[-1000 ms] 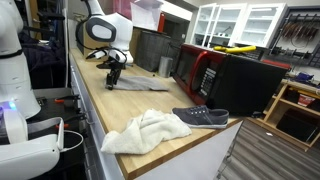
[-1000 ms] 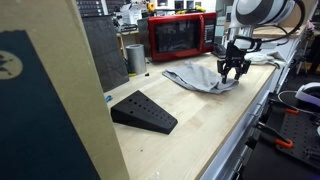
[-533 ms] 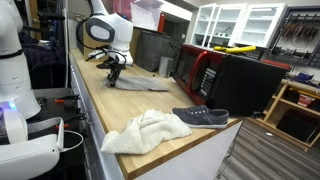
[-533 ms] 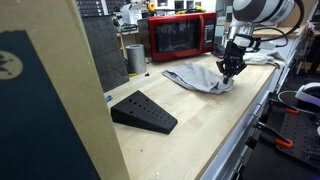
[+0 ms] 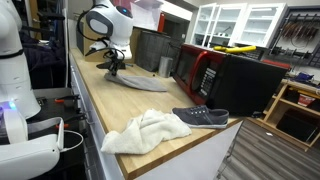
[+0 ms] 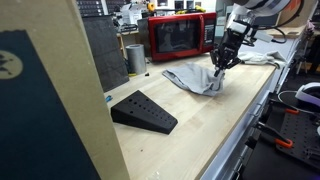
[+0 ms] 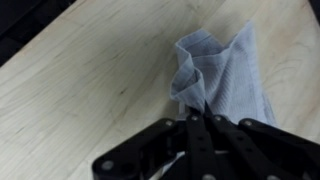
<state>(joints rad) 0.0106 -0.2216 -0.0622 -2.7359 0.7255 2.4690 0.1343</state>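
Note:
A grey cloth (image 7: 218, 62) lies on the wooden counter (image 7: 80, 80). One part of it is pulled up into a peak between my fingers. My gripper (image 7: 198, 114) is shut on that bunched fold. In both exterior views the gripper (image 5: 114, 67) (image 6: 218, 63) hangs a little above the counter at the cloth's edge. The rest of the grey cloth (image 5: 143, 84) (image 6: 193, 79) still rests on the wood.
A white towel (image 5: 147, 131) and a dark shoe (image 5: 202, 116) lie on the counter's other end. A red microwave (image 6: 180, 37) and a metal cup (image 6: 135, 57) stand at the back. A black wedge (image 6: 144, 111) sits mid-counter.
The jaws went from open over the cloth to shut on it. The gripper has risen, drawing a fold of the cloth up with it.

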